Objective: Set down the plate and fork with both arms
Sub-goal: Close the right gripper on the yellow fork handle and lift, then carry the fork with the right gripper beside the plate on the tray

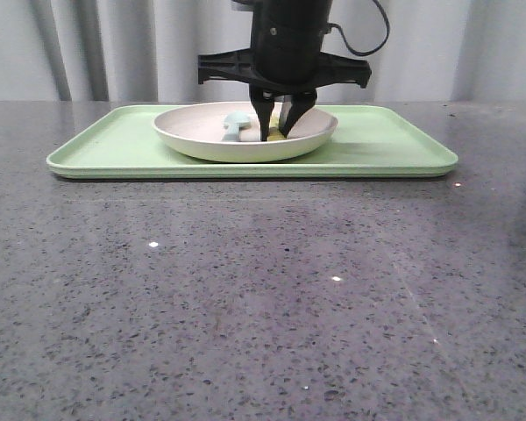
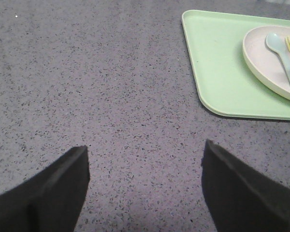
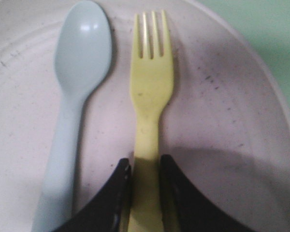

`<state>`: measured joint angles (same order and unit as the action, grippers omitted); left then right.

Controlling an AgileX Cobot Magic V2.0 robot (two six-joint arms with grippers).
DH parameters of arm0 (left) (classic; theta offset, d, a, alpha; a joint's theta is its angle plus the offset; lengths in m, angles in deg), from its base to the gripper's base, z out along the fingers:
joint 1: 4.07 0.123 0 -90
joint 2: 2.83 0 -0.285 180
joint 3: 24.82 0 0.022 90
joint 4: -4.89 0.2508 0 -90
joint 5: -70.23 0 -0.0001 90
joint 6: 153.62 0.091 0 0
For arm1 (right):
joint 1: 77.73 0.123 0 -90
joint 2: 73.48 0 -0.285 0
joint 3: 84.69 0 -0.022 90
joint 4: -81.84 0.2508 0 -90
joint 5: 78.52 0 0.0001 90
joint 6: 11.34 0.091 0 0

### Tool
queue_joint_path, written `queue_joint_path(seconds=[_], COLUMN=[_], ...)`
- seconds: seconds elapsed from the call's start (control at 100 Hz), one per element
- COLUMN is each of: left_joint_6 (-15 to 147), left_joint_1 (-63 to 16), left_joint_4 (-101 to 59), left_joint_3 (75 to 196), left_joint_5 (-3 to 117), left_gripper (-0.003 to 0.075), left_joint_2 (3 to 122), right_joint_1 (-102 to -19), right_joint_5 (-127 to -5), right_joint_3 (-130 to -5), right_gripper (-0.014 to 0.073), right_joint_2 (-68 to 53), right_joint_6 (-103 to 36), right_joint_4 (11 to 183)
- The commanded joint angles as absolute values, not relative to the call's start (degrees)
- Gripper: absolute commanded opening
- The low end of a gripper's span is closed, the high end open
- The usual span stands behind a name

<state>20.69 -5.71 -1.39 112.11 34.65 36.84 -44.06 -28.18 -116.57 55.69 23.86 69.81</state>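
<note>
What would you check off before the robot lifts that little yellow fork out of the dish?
1. Right gripper lined up on the fork: ok, its fingers sit either side of the handle.
2. Grip firm enough to lift: cannot tell; the fingers look pressed to the handle, but how tightly is not visible.
3. Blue spoon outside the grasp: ok, it lies beside the fork, outside the fingers.
4. Plate steady: ok, it rests on the green tray.
5. Left gripper out of the way: ok, it is open over bare table, off to the side of the tray.
</note>
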Motion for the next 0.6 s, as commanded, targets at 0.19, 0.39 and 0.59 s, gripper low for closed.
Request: queue_joint_path(seconds=[0.19,0.39,0.59], left_joint_6=[20.23,20.23,20.23], left_joint_1=[-5.66,-5.66,-5.66], left_joint_4=[-1.7,-1.7,-1.7], left_joint_3=[113.69,113.69,113.69], left_joint_5=[38.67,38.52,38.52], left_gripper=[0.0482,0.0482,0.0482], left_joint_2=[37.05,37.05,37.05], right_joint_1=[-44.28,-45.4,-48.77], right_joint_5=[-28.49,-26.81,-23.21], right_joint_3=[-118.24,-118.29,-118.17], right_gripper=[-0.01,-0.01,-0.01], right_joint_2=[49.21,45.46,41.6], right_joint_6=[23.82,23.82,23.71], right_joint_4=[67.77,65.56,64.37])
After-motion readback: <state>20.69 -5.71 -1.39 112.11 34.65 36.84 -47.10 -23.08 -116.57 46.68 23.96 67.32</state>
